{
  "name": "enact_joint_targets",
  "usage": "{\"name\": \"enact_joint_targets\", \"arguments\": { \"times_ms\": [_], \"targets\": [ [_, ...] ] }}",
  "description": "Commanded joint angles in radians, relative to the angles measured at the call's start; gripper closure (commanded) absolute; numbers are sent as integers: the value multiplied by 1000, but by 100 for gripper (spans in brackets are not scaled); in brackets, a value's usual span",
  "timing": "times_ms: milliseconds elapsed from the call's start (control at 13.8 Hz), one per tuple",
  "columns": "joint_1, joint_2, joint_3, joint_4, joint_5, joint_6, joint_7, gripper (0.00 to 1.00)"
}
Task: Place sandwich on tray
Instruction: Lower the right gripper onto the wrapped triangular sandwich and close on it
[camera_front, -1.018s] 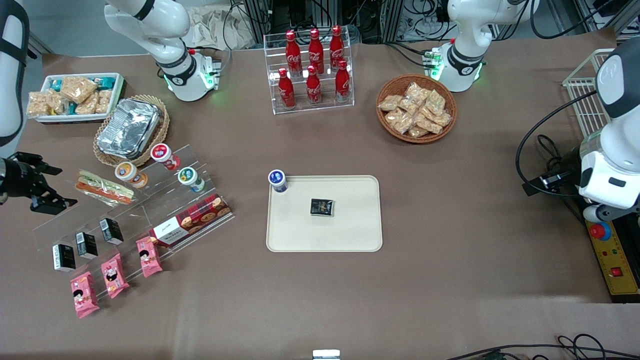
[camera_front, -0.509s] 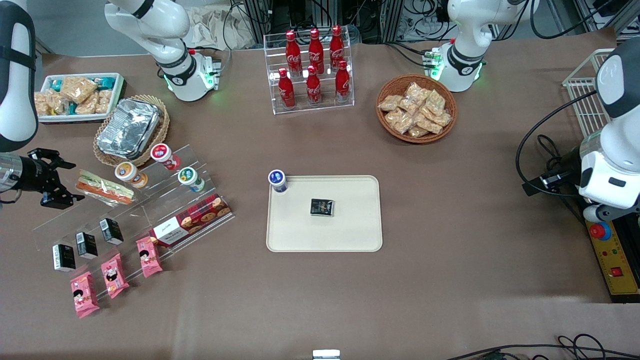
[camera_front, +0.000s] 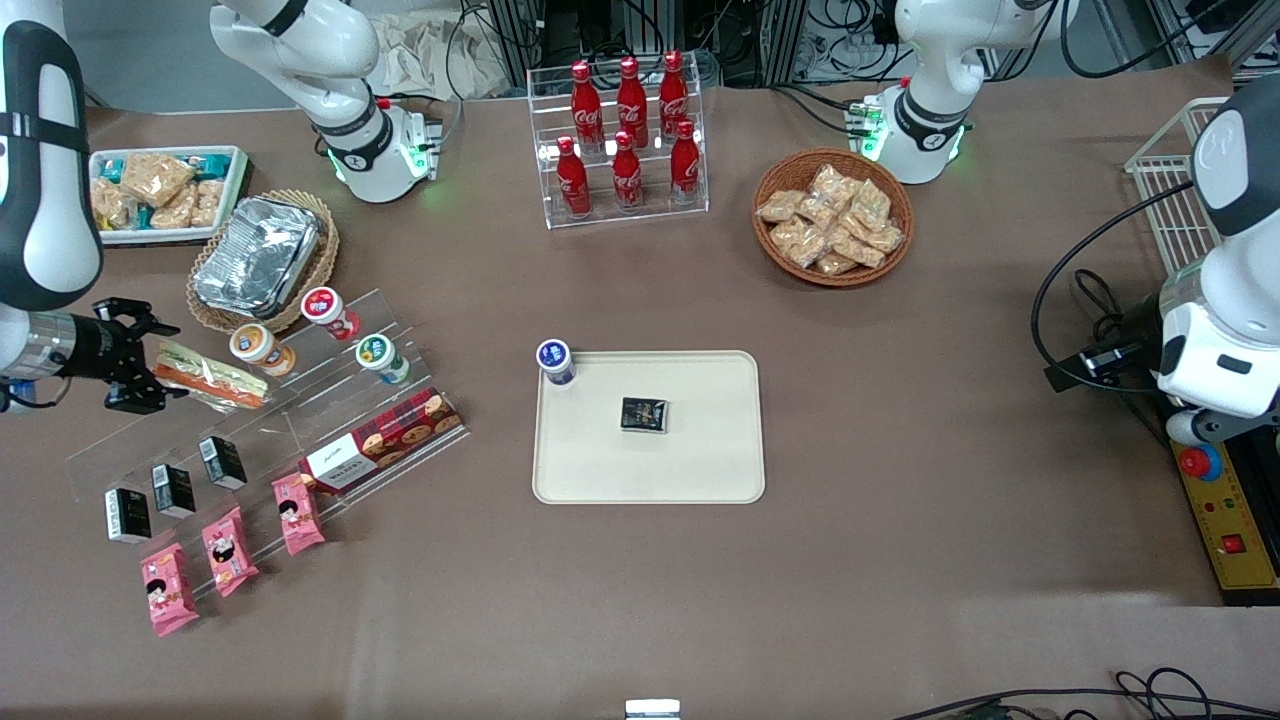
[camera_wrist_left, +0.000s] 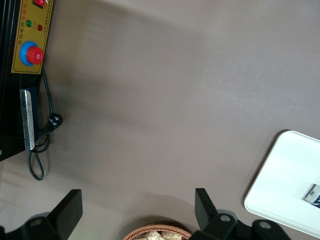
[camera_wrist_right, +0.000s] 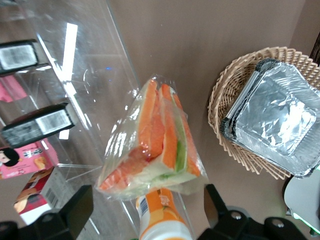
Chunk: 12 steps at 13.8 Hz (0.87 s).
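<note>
Front view: the gripper (camera_front: 150, 372), fingers apart, sits at the left edge, just beside the sandwich (camera_front: 208, 376); the tray (camera_front: 700, 470) lies at centre.

— Where does the working arm stand?

— It reaches in over the table's edge at the working arm's end, its white forearm with the black band hanging above that edge and the dark wrist section pointing nearly straight down at the table.

— And the gripper (camera_front: 150, 368)?

— It sits at the tip of that wrist, well above the surface, with its fingers (camera_wrist_right: 75, 210) spread wide apart and nothing clamped between them. In the right wrist view both dark fingertips show, set well apart from one another.
</note>
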Motion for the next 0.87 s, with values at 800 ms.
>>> {"name": "enact_joint_targets", "arguments": {
  "times_ms": [800],
  "targets": [
    [-61,-45,5,-117,87,113,3,22]
  ]
}}
